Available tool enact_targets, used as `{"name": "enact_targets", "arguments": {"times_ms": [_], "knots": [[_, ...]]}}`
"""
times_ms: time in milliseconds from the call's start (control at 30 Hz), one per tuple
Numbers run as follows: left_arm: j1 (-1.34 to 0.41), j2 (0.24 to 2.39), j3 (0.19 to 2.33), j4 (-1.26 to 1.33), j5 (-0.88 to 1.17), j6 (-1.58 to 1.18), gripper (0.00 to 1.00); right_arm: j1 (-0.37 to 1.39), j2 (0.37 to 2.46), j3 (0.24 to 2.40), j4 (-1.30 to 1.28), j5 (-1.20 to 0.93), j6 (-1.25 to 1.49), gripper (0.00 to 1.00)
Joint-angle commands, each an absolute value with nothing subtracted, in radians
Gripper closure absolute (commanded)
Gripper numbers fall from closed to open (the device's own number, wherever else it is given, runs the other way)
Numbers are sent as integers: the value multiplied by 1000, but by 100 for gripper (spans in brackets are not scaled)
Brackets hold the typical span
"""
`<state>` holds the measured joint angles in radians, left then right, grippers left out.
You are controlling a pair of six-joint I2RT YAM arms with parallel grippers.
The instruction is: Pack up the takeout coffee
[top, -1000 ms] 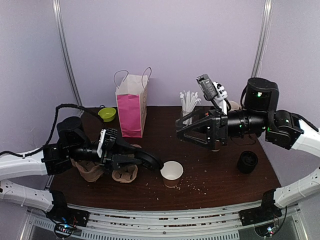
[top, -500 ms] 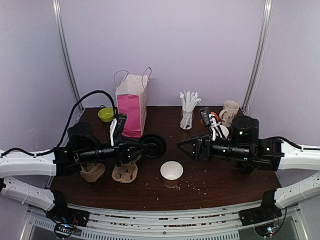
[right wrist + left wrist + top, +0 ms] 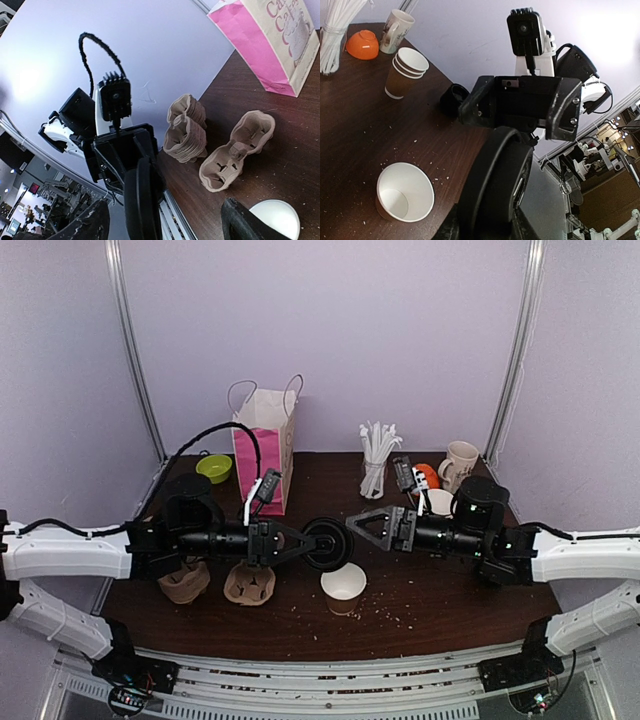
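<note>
— Black lid: how is it held?
— It is gripped on edge by the left fingers, which are clenched on its rim, and it is held in the air above the middle of the surface.
— And the right fingers?
— They are spread apart and nothing is grasped. They are pointed at the lid from just beside it; whether it is touched cannot be told.
— Where is the cup found?
— One brown paper cup is stood upright and uncovered on the surface, below the lid and slightly nearer the front edge. A stack of the same cups is seen farther back on the right, near an orange bowl and a cream mug.
— What else is laid out?
— A pink bag is stood at the back left. A pulp cup carrier is set on the left, with a pile of carriers beside it. Crumbs are scattered around the open cup.
</note>
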<state>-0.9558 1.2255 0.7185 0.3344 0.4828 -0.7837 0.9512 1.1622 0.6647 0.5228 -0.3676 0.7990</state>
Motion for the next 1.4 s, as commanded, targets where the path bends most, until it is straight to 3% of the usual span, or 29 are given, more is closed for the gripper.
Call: {"name": "enact_targets", "arguments": {"times_ms": [0,167,500,633,733,833,1033,1200,1367], "knots": [[-957,1261,763,360,555,-830,83,950,1205,673,648,-506,868,21],[-957,1287,783,351,559,-835,83,950,1236,685,643,-543,880,26],[-957,1312,799,324,554,-842,84,950,1261,652,633,-604,917,50],[-957,1315,798,318,552,-843,83,949,1242,624,640,-594,926,64],[-957,1321,799,316,555,-841,77,949,1239,602,669,-595,943,76],[-957,1330,801,316,562,-841,71,949,1241,586,699,-598,958,81],[-958,1340,790,313,566,-832,53,948,1244,560,707,-577,966,85],[-957,1341,782,250,503,-802,25,943,1265,539,708,-561,977,86],[-958,1343,762,198,426,-780,16,921,1301,511,747,-550,1012,86]]}}
